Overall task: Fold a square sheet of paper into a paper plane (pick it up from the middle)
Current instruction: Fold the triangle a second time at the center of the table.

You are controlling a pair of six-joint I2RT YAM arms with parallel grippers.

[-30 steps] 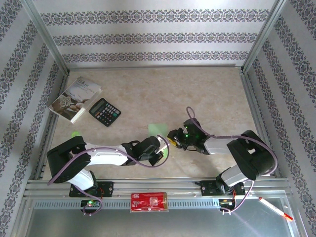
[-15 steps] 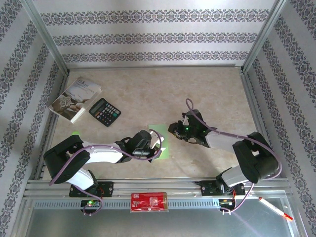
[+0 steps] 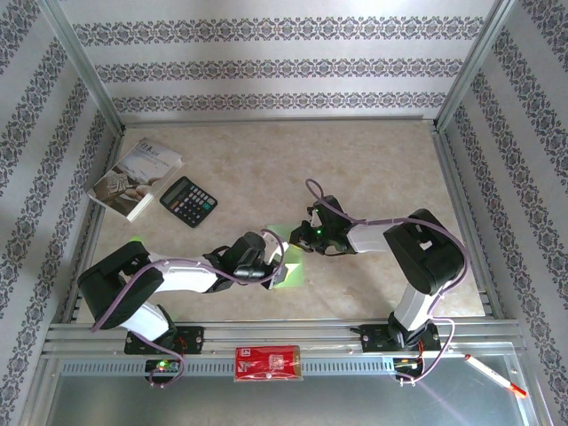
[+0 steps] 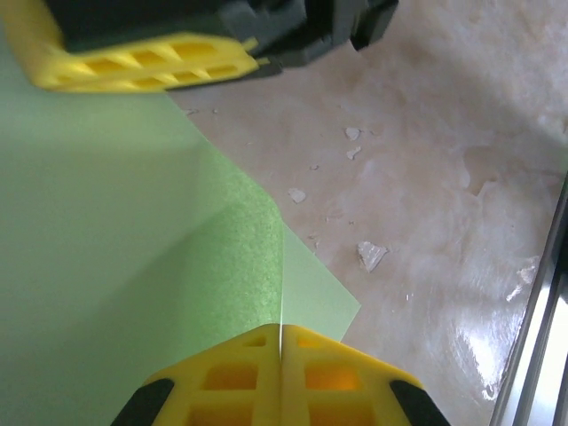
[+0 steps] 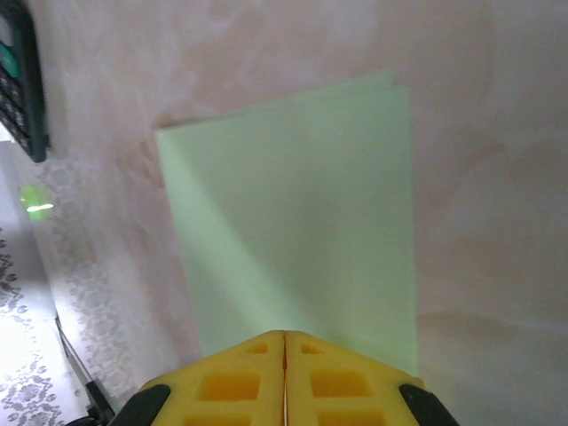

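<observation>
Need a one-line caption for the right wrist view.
Right gripper shut on one edge of the green sheet of paper, calculator at frame left.

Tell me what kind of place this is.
Probably a robot test cell: left arm and right arm bolted to a rail, handling green paper on a table boxed in by a metal frame and wallpapered walls.

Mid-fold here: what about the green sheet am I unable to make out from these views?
- Top view: green sheet mostly under the left end effector and right end effector; fold shape unreadable.
- Left wrist: sheet runs off the left edge.
- Right wrist: near edge behind shut fingers; pinched or only pressed, unclear.
</observation>
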